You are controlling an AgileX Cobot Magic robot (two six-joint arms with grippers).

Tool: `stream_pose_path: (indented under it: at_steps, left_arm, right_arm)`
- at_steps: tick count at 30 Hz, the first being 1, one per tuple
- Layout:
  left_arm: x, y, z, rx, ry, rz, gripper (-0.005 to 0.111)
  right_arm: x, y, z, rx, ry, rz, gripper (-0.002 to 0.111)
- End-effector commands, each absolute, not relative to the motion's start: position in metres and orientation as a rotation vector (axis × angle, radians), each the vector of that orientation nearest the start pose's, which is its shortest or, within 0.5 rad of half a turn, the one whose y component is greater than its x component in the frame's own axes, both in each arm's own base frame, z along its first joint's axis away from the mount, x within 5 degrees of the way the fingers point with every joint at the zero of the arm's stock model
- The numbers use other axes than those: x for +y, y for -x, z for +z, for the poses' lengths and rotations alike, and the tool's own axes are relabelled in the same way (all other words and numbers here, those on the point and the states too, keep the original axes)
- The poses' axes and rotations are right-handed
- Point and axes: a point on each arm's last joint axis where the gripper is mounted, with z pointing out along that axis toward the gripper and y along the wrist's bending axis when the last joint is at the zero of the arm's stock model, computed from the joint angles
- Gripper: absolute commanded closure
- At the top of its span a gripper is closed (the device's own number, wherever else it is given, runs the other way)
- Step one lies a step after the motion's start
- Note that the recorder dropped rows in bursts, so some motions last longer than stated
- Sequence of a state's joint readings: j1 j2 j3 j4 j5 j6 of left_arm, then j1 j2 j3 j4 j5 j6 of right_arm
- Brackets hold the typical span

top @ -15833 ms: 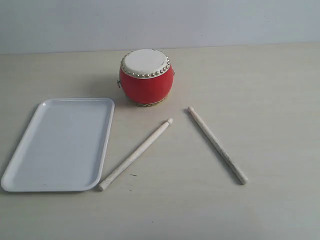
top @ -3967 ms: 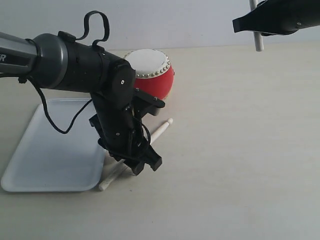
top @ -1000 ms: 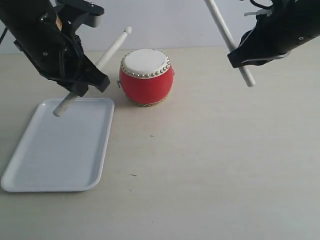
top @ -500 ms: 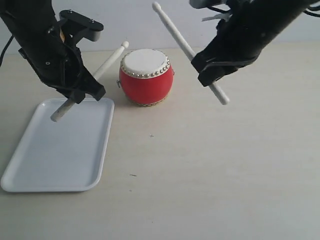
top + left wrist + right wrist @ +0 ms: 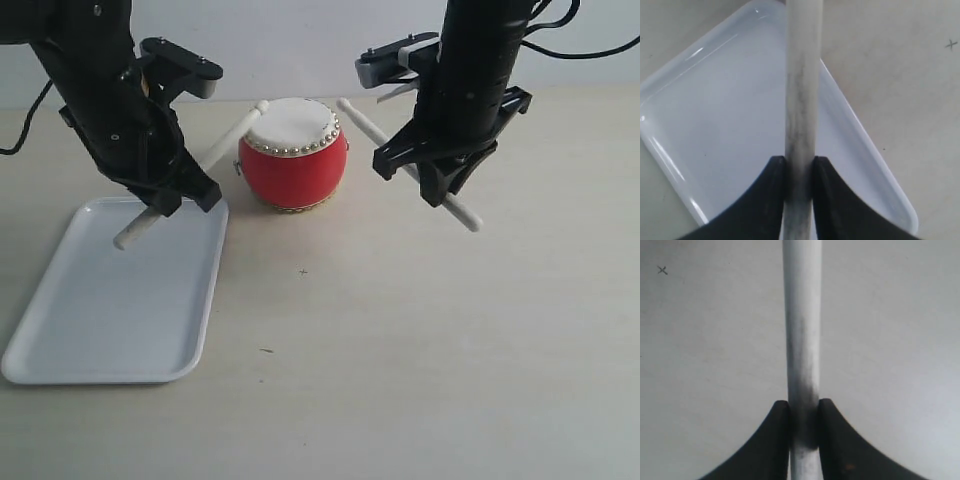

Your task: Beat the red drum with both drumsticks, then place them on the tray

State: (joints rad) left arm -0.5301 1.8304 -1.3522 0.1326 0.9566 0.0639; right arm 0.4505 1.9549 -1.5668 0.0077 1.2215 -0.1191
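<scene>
The red drum (image 5: 292, 160) stands upright at the back middle of the table. My left gripper (image 5: 178, 196) is shut on a drumstick (image 5: 226, 139); that stick slants up to the right, its tip at the drum's left top rim and its butt over the back middle of the tray. My right gripper (image 5: 432, 186) is shut on the other drumstick (image 5: 364, 119), whose tip is just right of the drum's top rim. In the left wrist view the drumstick (image 5: 802, 100) runs between the gripper's (image 5: 800, 170) black fingers above the tray (image 5: 725, 125). In the right wrist view the gripper (image 5: 804, 412) clamps its drumstick (image 5: 802, 315) over bare table.
The white tray lies flat at the front left, nothing resting in it. A small cross mark (image 5: 303, 271) sits on the pale tabletop in front of the drum. A plain wall closes the back. Both black arms reach down on either side of the drum.
The right arm has swung down and left, bringing its stick's tip from high above down beside the drum's rim. The left arm has shifted right and lowered its stick's tip onto the drum's edge.
</scene>
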Motion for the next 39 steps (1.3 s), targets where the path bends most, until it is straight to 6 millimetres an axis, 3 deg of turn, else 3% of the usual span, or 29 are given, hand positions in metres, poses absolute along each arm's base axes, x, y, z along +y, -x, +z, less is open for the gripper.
stream_pose_path:
  at_steps: [1, 15, 18, 24, 28, 30, 32, 35, 38, 39]
  left_arm:
    - [-0.180, -0.328, 0.228, 2.699, -0.950, 0.087, 0.107]
    - [-0.186, -0.337, 0.265, 2.674, -0.936, 0.065, 0.107]
    - [-0.188, -0.336, 0.265, 2.681, -0.914, 0.021, 0.107]
    - [-0.187, -0.337, 0.223, 2.712, -0.950, 0.033, 0.107]
    - [-0.188, -0.341, 0.177, 2.830, -1.029, 0.080, 0.107]
    - [-0.189, -0.343, 0.172, 2.850, -1.028, 0.086, 0.107]
    - [-0.189, -0.344, 0.179, 2.849, -1.001, 0.083, 0.107]
    - [-0.188, -0.342, 0.208, 2.808, -0.975, 0.071, 0.107]
    - [-0.183, -0.335, 0.244, 2.743, -0.934, 0.049, 0.107]
    - [-0.179, -0.328, 0.267, 2.688, -0.909, 0.031, 0.107]
  right_arm:
    - [0.175, -0.359, 0.240, 2.911, 0.873, 0.025, 0.108]
    - [0.179, -0.360, 0.248, 2.864, 0.944, 0.089, 0.108]
    - [0.179, -0.359, 0.249, 2.861, 0.947, 0.087, 0.108]
    - [0.177, -0.356, 0.262, 2.827, 0.942, 0.087, 0.108]
    - [0.174, -0.350, 0.278, 2.788, 0.930, 0.094, 0.108]
    - [0.173, -0.348, 0.284, 2.775, 0.926, 0.096, 0.108]
    - [0.173, -0.347, 0.286, 2.770, 0.925, 0.097, 0.108]
    - [0.174, -0.349, 0.280, 2.785, 0.927, 0.103, 0.108]
    - [0.177, -0.355, 0.263, 2.827, 0.940, 0.095, 0.108]
    - [0.180, -0.361, 0.244, 2.867, 0.964, 0.087, 0.108]
